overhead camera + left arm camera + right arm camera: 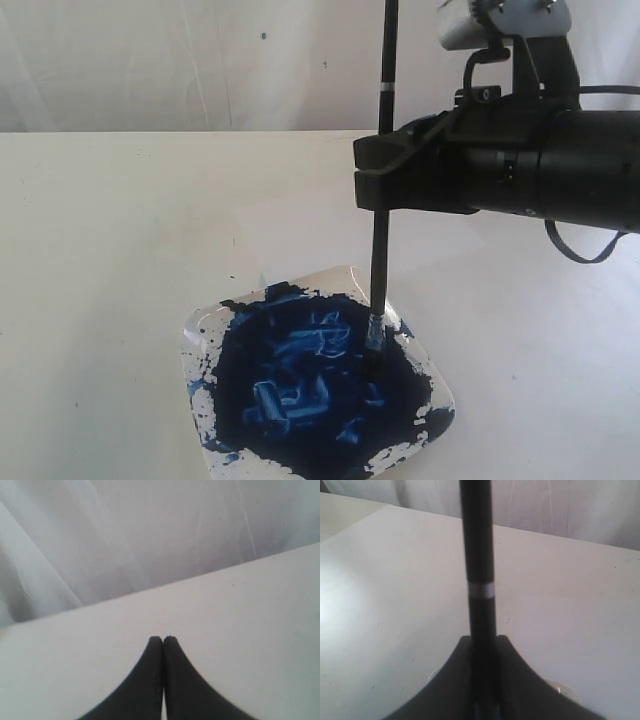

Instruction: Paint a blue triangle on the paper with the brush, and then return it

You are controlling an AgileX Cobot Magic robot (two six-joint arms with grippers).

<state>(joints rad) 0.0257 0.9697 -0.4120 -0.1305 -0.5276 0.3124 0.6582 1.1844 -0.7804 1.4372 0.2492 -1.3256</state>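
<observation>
The brush point(381, 255), black-handled with a pale band, stands upright with my right gripper point(372, 175) shut on its shaft. Its silver ferrule and bristle tip touch the dark blue paint at the right side of the square plate point(434, 384). In the right wrist view the brush point(479, 565) rises between the two black fingers of my right gripper point(483, 639). My left gripper point(163, 639) is shut with nothing in it, over bare white table. The white paper lies behind the plate, with no blue triangle to be seen on it.
The white table point(120, 230) stretches to the left and behind the plate, with a white curtain point(200, 60) at the back. The right arm point(560, 165) reaches in from the right, above the table.
</observation>
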